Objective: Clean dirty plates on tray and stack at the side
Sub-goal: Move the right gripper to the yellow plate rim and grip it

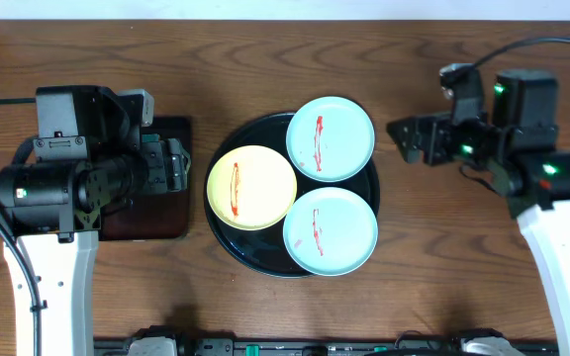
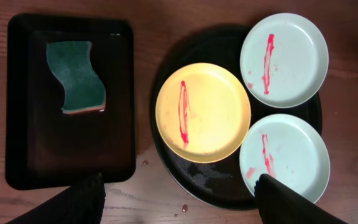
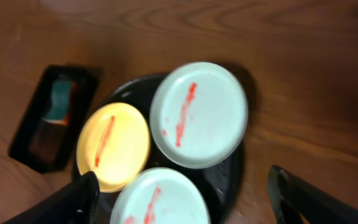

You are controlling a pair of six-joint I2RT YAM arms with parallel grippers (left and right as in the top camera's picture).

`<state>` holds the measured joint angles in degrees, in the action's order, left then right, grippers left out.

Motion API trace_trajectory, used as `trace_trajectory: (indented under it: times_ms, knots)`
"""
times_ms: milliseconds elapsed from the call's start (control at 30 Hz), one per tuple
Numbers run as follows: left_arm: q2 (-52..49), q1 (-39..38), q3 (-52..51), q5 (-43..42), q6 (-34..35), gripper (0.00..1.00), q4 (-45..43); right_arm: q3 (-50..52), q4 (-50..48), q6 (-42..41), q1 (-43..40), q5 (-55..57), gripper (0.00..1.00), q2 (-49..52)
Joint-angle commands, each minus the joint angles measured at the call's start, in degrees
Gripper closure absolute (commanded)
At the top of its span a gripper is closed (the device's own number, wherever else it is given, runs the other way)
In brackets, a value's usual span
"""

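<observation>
Three red-streaked plates are sitting on the tray (image 1: 265, 259) at centre frame: the yellow plate (image 1: 251, 187) at left, the upper mint plate (image 1: 331, 137) and the lower mint plate (image 1: 331, 231) at right. The left gripper (image 1: 171, 163) is hovering left of the tray over the small rectangular tray (image 1: 166, 227), fingers spread apart. The right gripper (image 1: 409, 138) is hovering right of the upper mint plate, likewise spread, and is touching nothing.
</observation>
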<state>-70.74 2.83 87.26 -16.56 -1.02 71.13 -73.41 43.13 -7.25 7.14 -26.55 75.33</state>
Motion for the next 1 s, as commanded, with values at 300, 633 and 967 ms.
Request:
trace_trajectory:
  times_ms: [300,633,967]
  knots:
    - [-7.04,3.93,1.49,10.58,5.81,0.22,2.62,-5.73,-3.34,-16.98,16.50,8.46,0.36,18.34]
    - [-15.02,6.03,1.49,16.44,5.86,0.22,1.42,-5.73,-7.06,-25.09,25.64,14.62,0.59,31.39]
    - [-16.04,6.49,1.49,16.44,5.86,0.22,1.22,-5.73,-10.01,-27.52,30.49,19.10,0.66,38.05]
